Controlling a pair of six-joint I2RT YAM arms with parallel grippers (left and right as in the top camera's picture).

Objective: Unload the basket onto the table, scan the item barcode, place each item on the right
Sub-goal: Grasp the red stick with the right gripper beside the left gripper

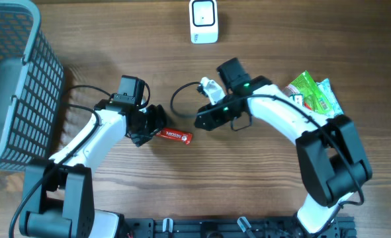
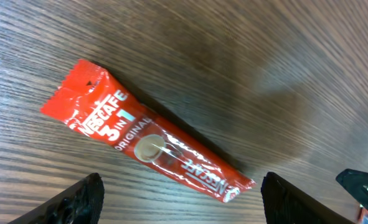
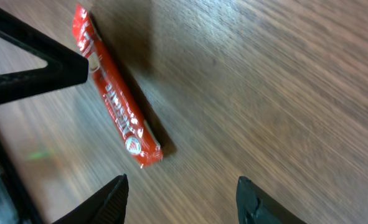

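A red Nescafe sachet (image 1: pixel 176 136) lies flat on the wooden table between my two grippers, and nothing holds it. My left gripper (image 1: pixel 153 127) sits at the sachet's left end, open. In the left wrist view the sachet (image 2: pixel 146 143) lies just beyond the left gripper (image 2: pixel 180 202), whose fingers (image 2: pixel 78 202) stand wide apart. My right gripper (image 1: pixel 202 121) hovers just right of the sachet, open and empty. In the right wrist view the sachet (image 3: pixel 115 93) lies ahead and to the left of the right gripper (image 3: pixel 180 199). The white barcode scanner (image 1: pixel 203 21) stands at the far edge.
A grey mesh basket (image 1: pixel 13 79) fills the far left. Green snack packets (image 1: pixel 312 92) lie at the right, beside my right arm. A black cable (image 1: pixel 178 99) on my right arm loops above the table.
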